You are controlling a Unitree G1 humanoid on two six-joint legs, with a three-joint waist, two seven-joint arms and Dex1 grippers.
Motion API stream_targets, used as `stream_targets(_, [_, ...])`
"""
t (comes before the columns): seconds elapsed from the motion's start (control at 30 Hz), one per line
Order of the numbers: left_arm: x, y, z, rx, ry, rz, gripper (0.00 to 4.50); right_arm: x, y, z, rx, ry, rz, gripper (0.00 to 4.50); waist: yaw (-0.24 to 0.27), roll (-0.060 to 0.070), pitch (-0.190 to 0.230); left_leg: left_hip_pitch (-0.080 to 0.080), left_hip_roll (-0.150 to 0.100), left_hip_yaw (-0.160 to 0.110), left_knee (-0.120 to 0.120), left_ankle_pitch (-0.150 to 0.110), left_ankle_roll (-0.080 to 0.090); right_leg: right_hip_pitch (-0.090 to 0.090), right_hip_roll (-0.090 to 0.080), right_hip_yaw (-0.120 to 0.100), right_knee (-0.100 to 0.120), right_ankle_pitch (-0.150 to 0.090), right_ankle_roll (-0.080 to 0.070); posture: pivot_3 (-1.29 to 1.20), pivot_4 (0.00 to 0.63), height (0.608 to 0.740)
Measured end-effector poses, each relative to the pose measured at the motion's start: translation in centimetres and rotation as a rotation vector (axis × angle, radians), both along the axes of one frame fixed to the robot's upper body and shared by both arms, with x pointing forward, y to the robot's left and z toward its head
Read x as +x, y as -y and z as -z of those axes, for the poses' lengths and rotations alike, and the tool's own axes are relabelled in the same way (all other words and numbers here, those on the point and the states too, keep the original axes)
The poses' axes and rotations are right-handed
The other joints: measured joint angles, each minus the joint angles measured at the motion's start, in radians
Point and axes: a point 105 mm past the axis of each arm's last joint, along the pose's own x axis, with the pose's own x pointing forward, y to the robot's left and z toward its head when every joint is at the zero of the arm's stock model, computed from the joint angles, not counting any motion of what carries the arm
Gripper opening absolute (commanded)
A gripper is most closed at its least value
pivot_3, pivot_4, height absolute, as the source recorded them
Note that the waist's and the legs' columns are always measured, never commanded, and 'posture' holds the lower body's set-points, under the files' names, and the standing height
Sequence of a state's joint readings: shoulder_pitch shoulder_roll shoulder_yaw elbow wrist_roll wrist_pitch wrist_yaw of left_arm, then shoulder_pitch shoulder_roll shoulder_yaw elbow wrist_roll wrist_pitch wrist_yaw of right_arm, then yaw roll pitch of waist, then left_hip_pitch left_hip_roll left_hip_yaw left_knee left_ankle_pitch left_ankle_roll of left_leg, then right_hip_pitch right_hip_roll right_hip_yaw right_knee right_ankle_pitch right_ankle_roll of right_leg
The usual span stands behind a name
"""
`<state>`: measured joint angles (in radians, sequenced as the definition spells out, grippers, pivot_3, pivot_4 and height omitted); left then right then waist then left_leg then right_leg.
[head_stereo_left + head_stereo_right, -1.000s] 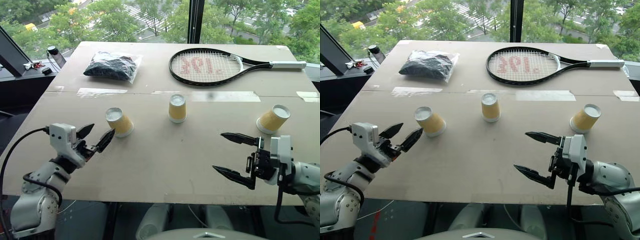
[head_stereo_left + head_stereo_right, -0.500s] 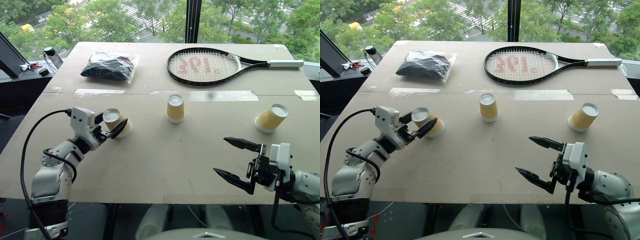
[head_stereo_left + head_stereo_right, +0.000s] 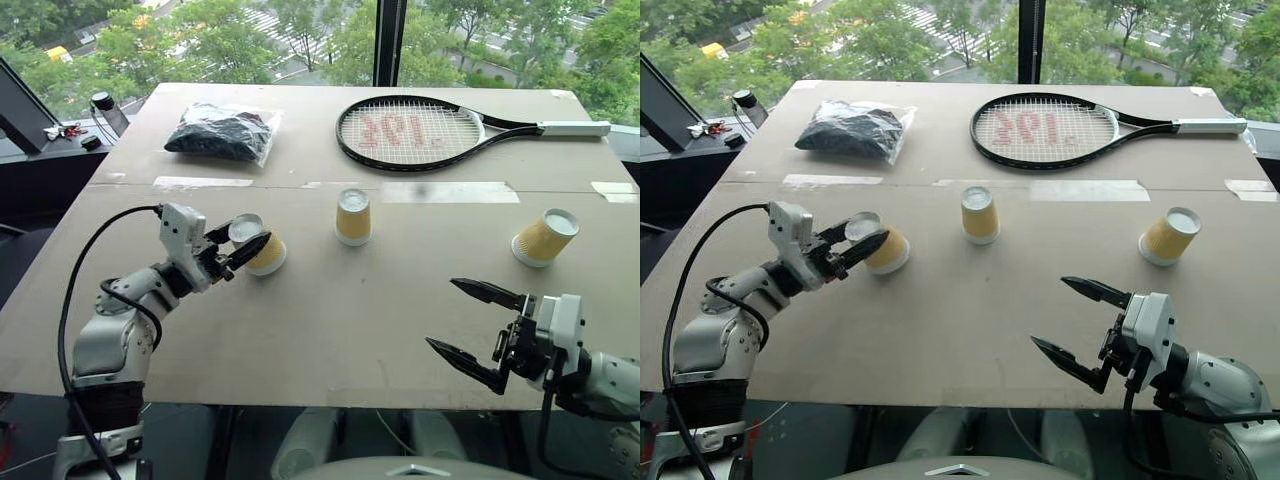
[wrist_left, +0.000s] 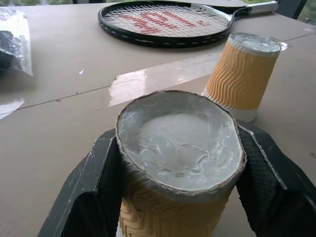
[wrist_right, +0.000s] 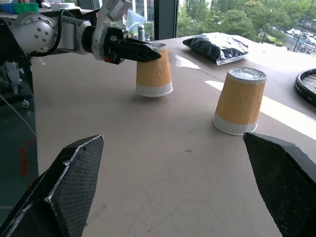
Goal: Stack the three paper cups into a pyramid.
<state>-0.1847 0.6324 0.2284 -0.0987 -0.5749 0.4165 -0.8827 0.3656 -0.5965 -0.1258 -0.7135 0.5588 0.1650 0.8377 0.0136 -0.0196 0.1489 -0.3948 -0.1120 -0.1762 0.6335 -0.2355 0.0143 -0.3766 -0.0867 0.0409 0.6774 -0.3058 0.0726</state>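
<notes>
Count of things on the bench (image 3: pixel 330 320)

Three paper cups, all upside down: one at the left (image 3: pixel 262 250), one in the middle (image 3: pixel 353 217), one at the right (image 3: pixel 545 238). One tennis racket (image 3: pixel 420 133). One clear bag of dark stuff (image 3: pixel 222 134). Four strips of pale tape on the board: a long one (image 3: pixel 200 184), a longer one (image 3: pixel 440 191), a short one at the right edge (image 3: pixel 615 190), and a small one at the far right corner (image 3: pixel 562 95). Two pincers: left (image 3: pixel 247 243) and right (image 3: pixel 468 324).
</notes>
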Motion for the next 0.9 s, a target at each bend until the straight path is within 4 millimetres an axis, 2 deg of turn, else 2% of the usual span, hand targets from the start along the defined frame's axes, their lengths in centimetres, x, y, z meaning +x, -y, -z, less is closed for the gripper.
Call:
stream_targets(0.03, [-0.6, 1.7, 0.0, 0.019, -0.009, 0.103, 2.46, 0.0, 0.0, -0.1, 0.004, 0.004, 0.011, 4.50, -0.001, 0.000, 0.000, 0.000, 0.000, 0.000, 0.000, 0.000, 0.000, 0.000, 0.000, 0.000, 0.000, 0.000, 0.000, 0.00, 0.150, 0.740])
stream_targets(0.07, [-0.7, 1.8, 0.0, 0.020, -0.010, 0.110, 2.46, 0.0, 0.0, -0.1, 0.005, 0.005, 0.012, 4.50, -0.001, 0.000, 0.000, 0.000, 0.000, 0.000, 0.000, 0.000, 0.000, 0.000, 0.000, 0.000, 0.000, 0.000, 0.000, 0.00, 0.150, 0.740])
stream_targets(0.13, [-0.8, 3.4, 0.1, 0.038, -0.014, 0.193, 2.46, 0.0, 0.2, 0.0, 0.005, 0.008, 0.037, 4.50, -0.002, 0.000, 0.000, 0.000, 0.000, 0.000, 0.000, 0.000, 0.000, 0.000, 0.000, 0.000, 0.000, 0.000, 0.000, 0.00, 0.150, 0.740])
stream_targets(0.37, [0.7, 7.4, -0.1, 0.071, 0.012, 0.343, 2.46, -0.9, 2.3, 1.1, -0.045, -0.031, 0.153, 4.50, 0.000, 0.000, 0.000, 0.000, -0.001, 0.000, 0.000, 0.001, -0.002, 0.000, 0.000, 0.000, 0.000, 0.000, 0.000, 0.00, 0.150, 0.740])
stream_targets(0.57, [1.0, 9.0, 1.3, 0.087, 0.001, 0.412, 2.46, -1.7, 3.4, 1.7, -0.070, -0.057, 0.213, 4.50, -0.013, 0.000, 0.000, 0.000, -0.001, 0.000, 0.000, 0.001, -0.002, 0.000, 0.000, 0.001, 0.001, 0.000, 0.000, 0.00, 0.150, 0.740])
stream_targets(0.9, [1.2, 9.6, 2.1, 0.130, 0.053, 0.447, 2.46, -2.9, 3.8, 2.1, -0.093, -0.080, 0.262, 4.50, -0.014, 0.000, 0.000, 0.000, -0.001, 0.000, 0.000, 0.001, -0.002, 0.000, 0.000, 0.000, 0.001, 0.001, 0.001, 0.00, 0.150, 0.740])
